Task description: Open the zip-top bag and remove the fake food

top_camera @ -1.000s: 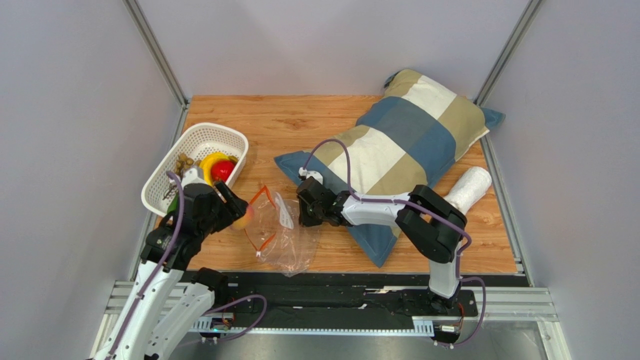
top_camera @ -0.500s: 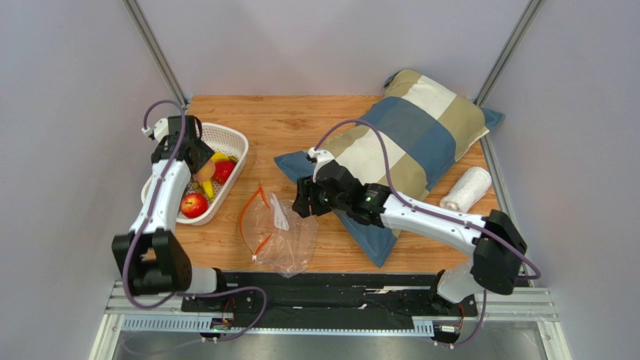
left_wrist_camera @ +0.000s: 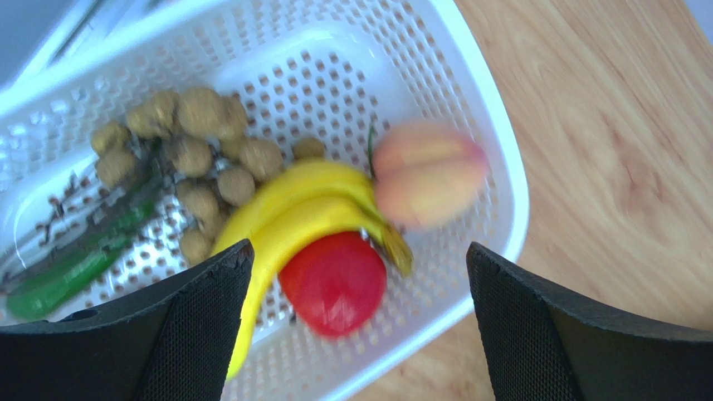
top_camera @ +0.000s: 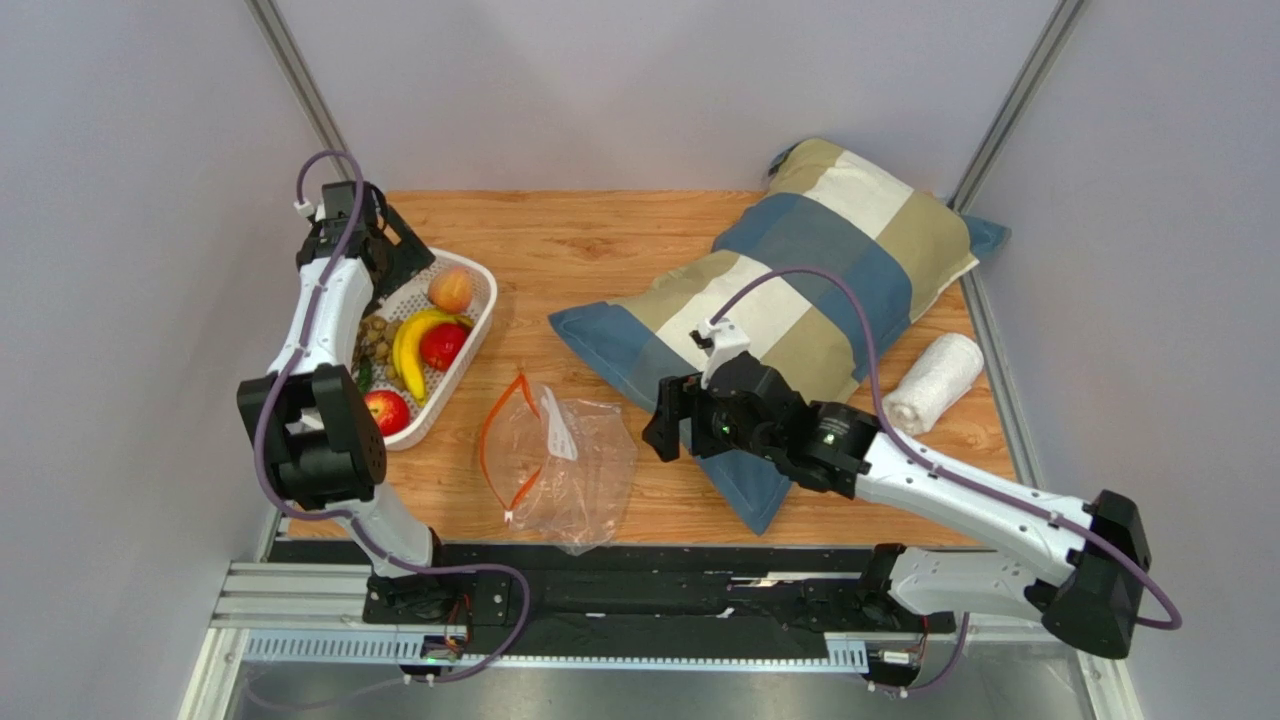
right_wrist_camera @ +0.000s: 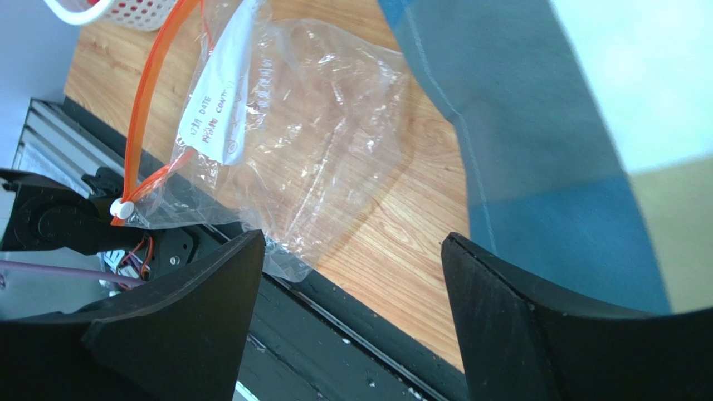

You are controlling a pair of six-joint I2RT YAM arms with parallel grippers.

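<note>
Fake food [left_wrist_camera: 311, 210] beneath outstretched left pincer [top_camera: 391, 258]

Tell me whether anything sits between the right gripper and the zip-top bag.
Nothing visible does. Only bare table separates the open right gripper from the zip-top bag; the pillow lies on the gripper's other side.

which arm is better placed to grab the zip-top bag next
Right: the right gripper hangs open just beside the zip-top bag, while the left gripper is open over the white basket, farther away.
</note>
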